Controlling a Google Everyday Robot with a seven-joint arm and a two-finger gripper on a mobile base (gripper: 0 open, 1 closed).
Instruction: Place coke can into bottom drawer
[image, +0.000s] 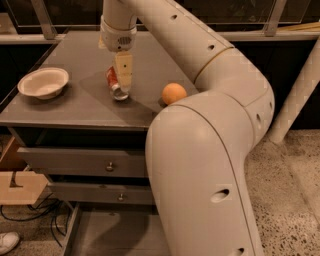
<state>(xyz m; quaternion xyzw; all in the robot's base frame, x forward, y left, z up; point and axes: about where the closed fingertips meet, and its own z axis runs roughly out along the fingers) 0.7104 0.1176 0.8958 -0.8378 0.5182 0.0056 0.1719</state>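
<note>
The coke can (113, 80) lies on its side on the grey cabinet top (75, 107), its silver end facing the front. My gripper (123, 85) hangs down at a slight tilt from the arm and is right at the can, covering its right side. The bottom drawer (71, 231) is pulled out at the foot of the cabinet, a flat grey tray partly hidden behind my arm.
A white bowl (44, 82) sits at the left of the cabinet top. An orange (174, 93) lies to the right of the can. Two drawers with knobs (110, 166) are above the open one. A cardboard box (15, 187) and cables lie on the floor to the left.
</note>
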